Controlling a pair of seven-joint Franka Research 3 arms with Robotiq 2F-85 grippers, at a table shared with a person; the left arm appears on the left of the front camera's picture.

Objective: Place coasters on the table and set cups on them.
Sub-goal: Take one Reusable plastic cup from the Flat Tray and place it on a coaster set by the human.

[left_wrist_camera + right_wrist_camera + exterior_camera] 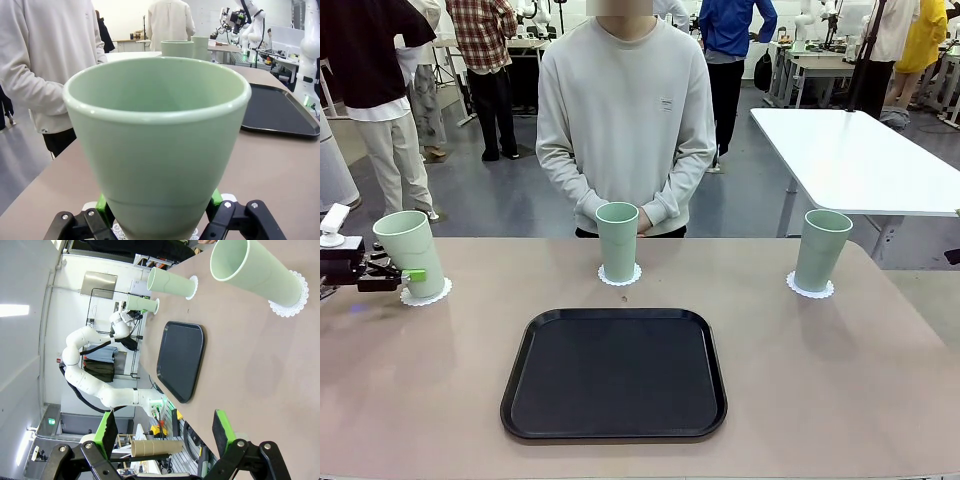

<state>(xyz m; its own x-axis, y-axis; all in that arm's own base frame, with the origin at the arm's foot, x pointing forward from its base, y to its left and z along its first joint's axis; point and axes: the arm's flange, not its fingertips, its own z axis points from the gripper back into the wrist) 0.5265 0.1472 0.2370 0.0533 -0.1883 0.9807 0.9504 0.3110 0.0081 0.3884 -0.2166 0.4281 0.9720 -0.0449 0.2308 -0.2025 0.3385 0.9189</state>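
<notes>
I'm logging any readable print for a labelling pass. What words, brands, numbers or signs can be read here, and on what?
No text reads clearly in these pictures.
Person's sweatshirt: a small chest patch, too small to read.
Green wall sign in the right wrist view: too blurred to read.
Cups, coasters, black tray, table: no print visible.

A black rounded tray lies flat at the centre, toward six o'clock. A person in a pale grey sweatshirt stands at twelve o'clock. A white table sits on the grey floor toward two o'clock.
</notes>
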